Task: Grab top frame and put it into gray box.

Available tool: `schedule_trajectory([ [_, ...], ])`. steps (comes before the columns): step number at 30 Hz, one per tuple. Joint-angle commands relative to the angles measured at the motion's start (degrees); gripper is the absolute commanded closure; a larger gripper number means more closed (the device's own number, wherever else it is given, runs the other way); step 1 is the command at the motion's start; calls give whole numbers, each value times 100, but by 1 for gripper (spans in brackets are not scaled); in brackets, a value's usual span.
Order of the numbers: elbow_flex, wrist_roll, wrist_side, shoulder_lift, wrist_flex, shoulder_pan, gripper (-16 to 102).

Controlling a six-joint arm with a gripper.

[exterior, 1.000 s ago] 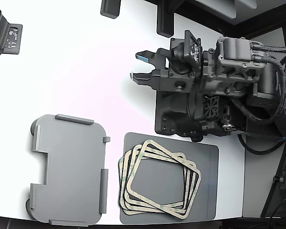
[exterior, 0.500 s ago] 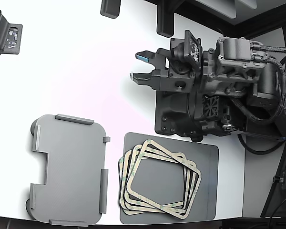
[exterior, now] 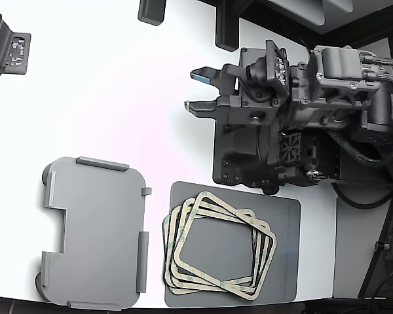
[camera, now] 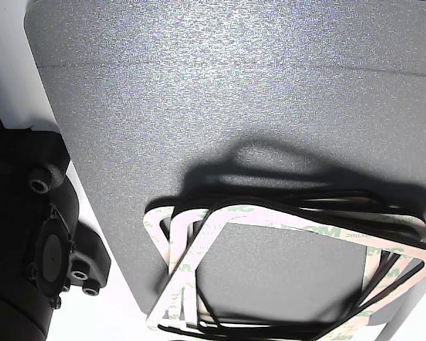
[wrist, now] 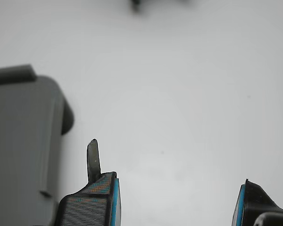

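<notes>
Spanning the whole exterior view, the white counter (exterior: 111,98) carries everything; its near edge shows just above the picture's bottom. The black arm (exterior: 301,124) fills the exterior view's right, cables and base partly out of frame. The gray box (exterior: 95,232) lies flat at the exterior view's lower left, empty, its bottom corner just inside the frame edge; in the wrist view only one rounded corner and a raised tab show. The darker gray mat (exterior: 285,222) sits just beside the box on the exterior view's right, mostly covered by a fanned stack of frames. The top frame (exterior: 219,254) rests on that stack, skewed to the ones under it; how many lie below is hard to count. The other view shows the stack close up, lower edge cropped, green print blurred. The tool (exterior: 196,91) hovers over bare counter, well apart from stack and box, jaws spread wide with nothing between them; the wrist view cuts both fingers (wrist: 92,200) off at the base.
</notes>
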Motion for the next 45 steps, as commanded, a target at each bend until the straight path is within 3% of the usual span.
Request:
schedule_trajectory([
  [1,-1318,-642,246,-817,694,483,-14],
  [4,-1907,-1424,457,-1230,1266,1037,-14],
  [12,-2443,-3542,879,-1556,1863,2461,-14],
  [17,-2549,-4808,756,-1749,2118,3217,-14],
  [22,-3067,-7743,615,-2628,2725,3902,-13],
  [24,-3322,-8640,571,-2979,2900,4096,-3],
  [28,-3744,-9237,334,-3445,3393,4562,-9],
  [33,-4025,-9896,246,-3744,3542,5247,2],
  [36,-4104,-9686,62,-4096,3542,5599,-14],
  [45,-4579,-8517,-290,-5396,3507,6565,-14],
])
